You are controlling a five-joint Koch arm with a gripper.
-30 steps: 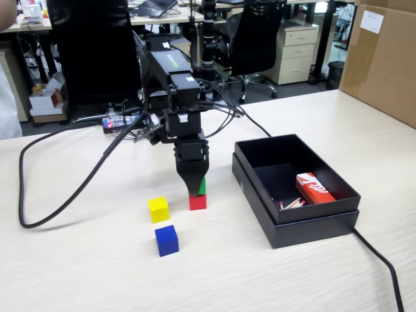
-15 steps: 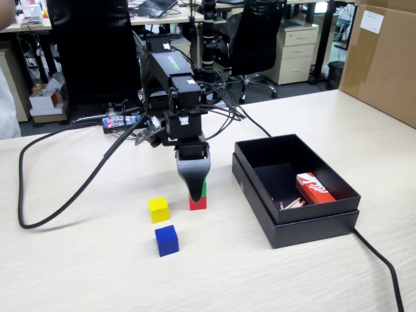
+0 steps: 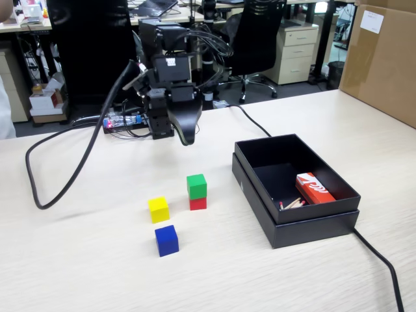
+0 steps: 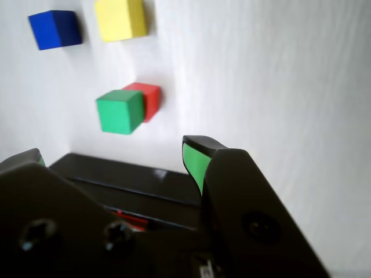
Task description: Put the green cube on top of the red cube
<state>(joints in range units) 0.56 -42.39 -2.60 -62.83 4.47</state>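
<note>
— Fingers?
— Spread apart, gripping nothing. Seen in the wrist view as two dark jaws with green pads [image 4: 193, 161], a wide gap between them; gripper [image 4: 113, 155] empty. In the fixed view, gripper [image 3: 186, 133] raised above the table [image 3: 97, 260], tip pointing down.

— And the green cube?
— Sitting on top of the red cube [image 3: 198, 203], touching it, clear of both fingers. Green cube [image 3: 196, 185] below and slightly right of the fingertips in the fixed view, well apart from them. In the wrist view, green cube [image 4: 120, 111] ahead of the fingers, above the gap, with the red cube [image 4: 148, 98] peeking out behind its right side.

— Square on the red one?
— Roughly, in the fixed view; exact alignment hard to tell.

— Anything else near the fingers?
— Yellow cube [image 3: 158, 209] and blue cube [image 3: 166, 240] on the table, farther from the fingertips than the stack, left of it in the fixed view. In the wrist view, yellow cube [image 4: 120, 19] and blue cube [image 4: 55, 29] beyond the stack, near the top edge. Black open box [image 3: 260, 195] off to the right of the fingers in the fixed view, with a red-orange carton [image 3: 314, 188] inside. Black cable [image 3: 58, 188] looping across the table to the left.
</note>
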